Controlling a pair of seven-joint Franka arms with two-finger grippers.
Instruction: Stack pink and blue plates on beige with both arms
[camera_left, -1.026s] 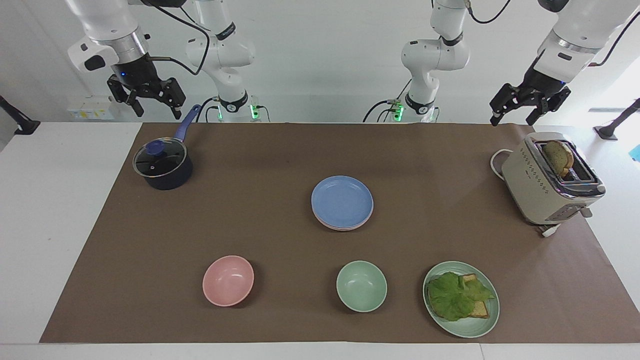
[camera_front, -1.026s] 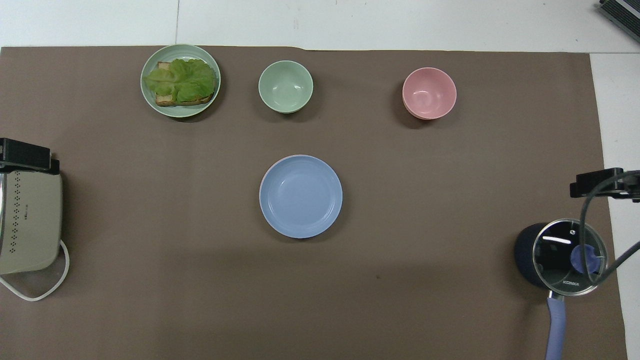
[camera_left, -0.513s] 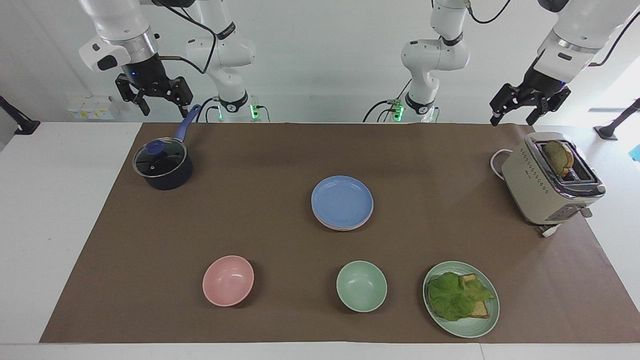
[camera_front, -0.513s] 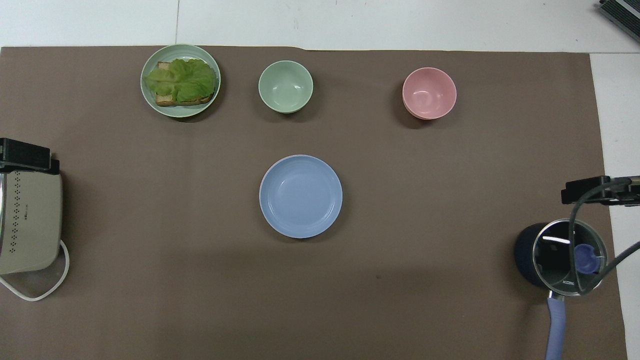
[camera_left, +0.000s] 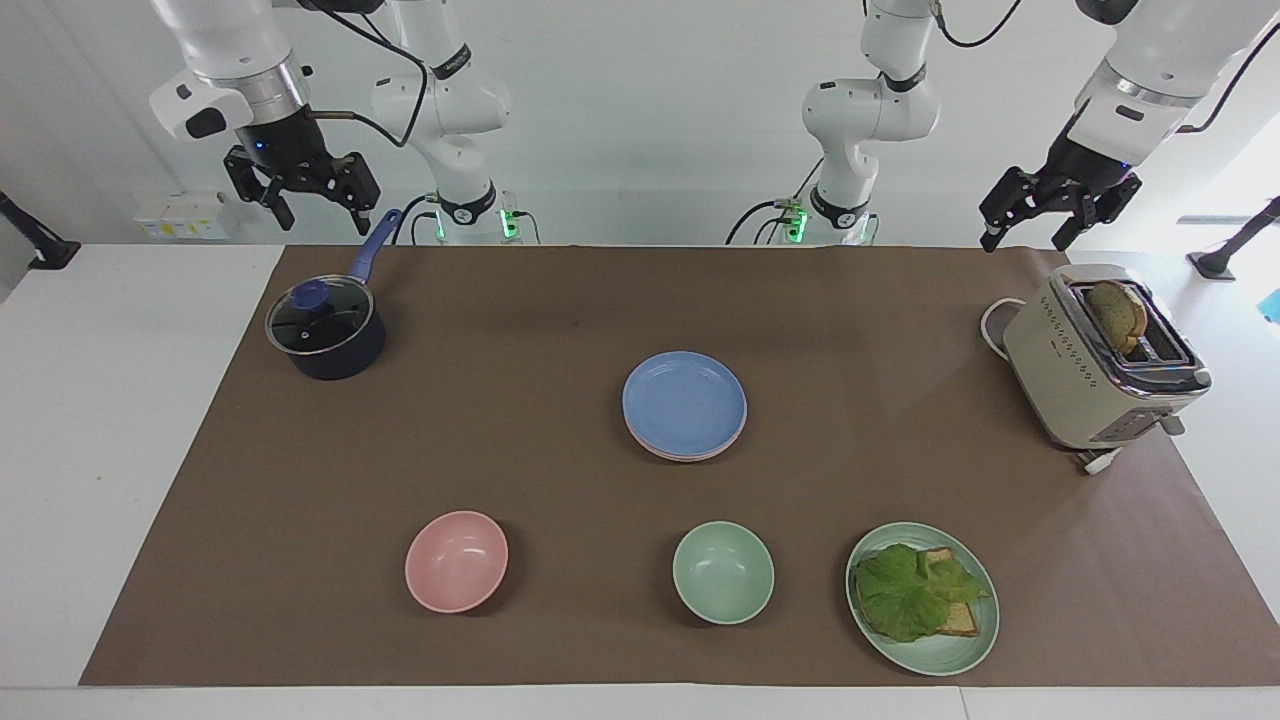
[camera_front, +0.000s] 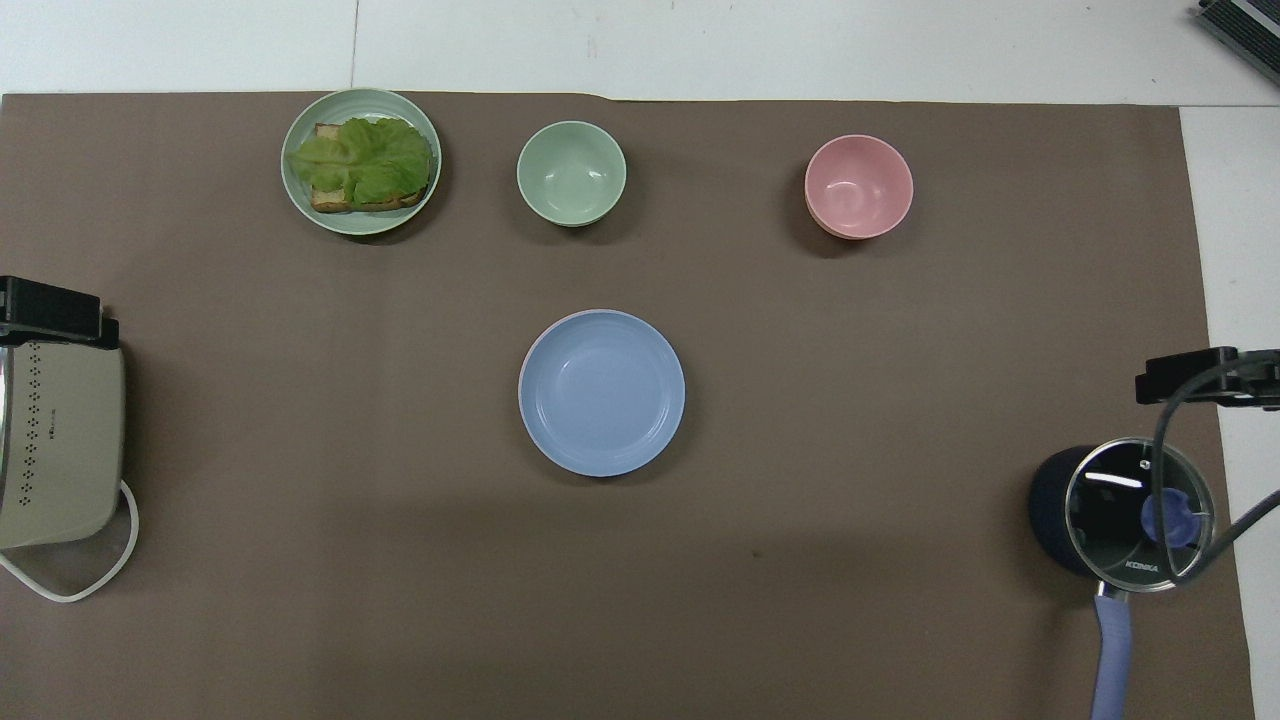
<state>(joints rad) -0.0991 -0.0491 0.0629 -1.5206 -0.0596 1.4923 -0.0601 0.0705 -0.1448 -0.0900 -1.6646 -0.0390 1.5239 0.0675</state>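
A periwinkle blue plate (camera_left: 685, 400) (camera_front: 601, 391) lies on top of a small stack in the middle of the brown mat. Just under it, the rim of the pink plate (camera_left: 686, 457) peeks out. The beige plate is hidden; I cannot see what lies under the pink one. My right gripper (camera_left: 322, 215) hangs open and empty in the air near the saucepan. At the other end of the table my left gripper (camera_left: 1035, 235) hangs open and empty above the mat's edge by the toaster. Neither gripper touches anything.
A dark saucepan (camera_left: 325, 330) with a glass lid stands at the right arm's end. A beige toaster (camera_left: 1100, 365) holding bread stands at the left arm's end. Farther from the robots sit a pink bowl (camera_left: 456, 561), a green bowl (camera_left: 723, 572) and a green plate (camera_left: 960, 655) with lettuce and toast.
The right gripper has drifted slightly near the saucepan. The left gripper and the plates have not visibly moved.
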